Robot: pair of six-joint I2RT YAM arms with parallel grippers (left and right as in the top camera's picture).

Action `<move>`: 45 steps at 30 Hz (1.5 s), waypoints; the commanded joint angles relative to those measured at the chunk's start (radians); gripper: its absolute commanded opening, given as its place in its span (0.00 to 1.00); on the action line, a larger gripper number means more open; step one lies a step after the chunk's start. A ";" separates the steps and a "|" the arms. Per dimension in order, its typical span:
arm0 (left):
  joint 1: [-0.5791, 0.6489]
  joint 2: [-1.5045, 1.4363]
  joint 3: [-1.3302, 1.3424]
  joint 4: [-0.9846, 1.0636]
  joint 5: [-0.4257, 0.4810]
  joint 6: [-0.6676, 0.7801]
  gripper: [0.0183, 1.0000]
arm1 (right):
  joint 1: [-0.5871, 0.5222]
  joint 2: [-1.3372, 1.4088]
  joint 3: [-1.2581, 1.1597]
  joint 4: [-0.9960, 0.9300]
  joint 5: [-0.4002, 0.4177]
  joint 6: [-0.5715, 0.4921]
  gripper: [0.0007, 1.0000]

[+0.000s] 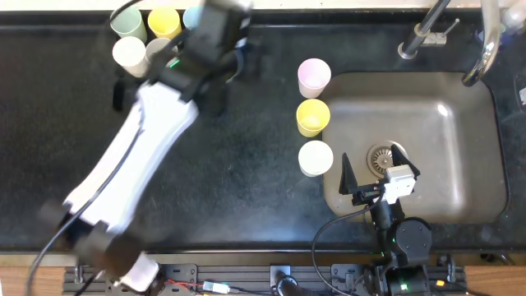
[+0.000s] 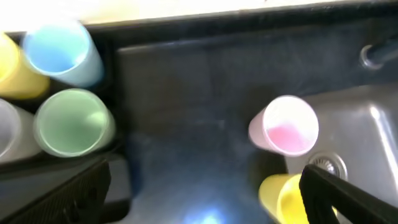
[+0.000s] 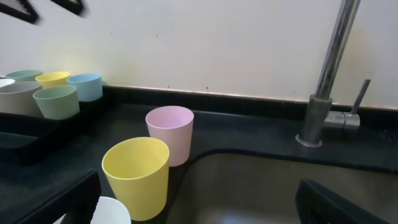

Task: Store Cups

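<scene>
counter point(image 1: 246, 164) middle open | cups point(image 1: 312, 117) (three) line sink point(image 1: 448, 156) edge

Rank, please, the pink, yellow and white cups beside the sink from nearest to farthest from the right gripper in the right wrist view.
1. White cup: closest, beside the right gripper.
2. Yellow cup: middle of the row.
3. Pink cup: farthest, at the back of the row.

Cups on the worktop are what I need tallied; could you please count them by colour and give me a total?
pink cup: 1
yellow cups: 2
white cups: 2
green cups: 2
blue cup: 1
grey cup: 1
Total: 9
</scene>
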 commanded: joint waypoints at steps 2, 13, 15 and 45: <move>-0.067 0.211 0.263 -0.126 -0.040 -0.154 1.00 | -0.006 -0.005 -0.013 0.005 0.005 0.000 1.00; -0.157 0.394 0.314 -0.087 -0.076 -0.275 1.00 | -0.006 -0.005 -0.013 0.005 0.005 0.000 1.00; -0.162 0.425 0.314 -0.077 -0.104 -0.299 1.00 | -0.006 -0.005 -0.013 0.005 0.005 0.000 1.00; -0.164 0.544 0.314 0.019 -0.179 -0.335 0.22 | -0.006 -0.005 -0.013 0.005 0.005 0.000 1.00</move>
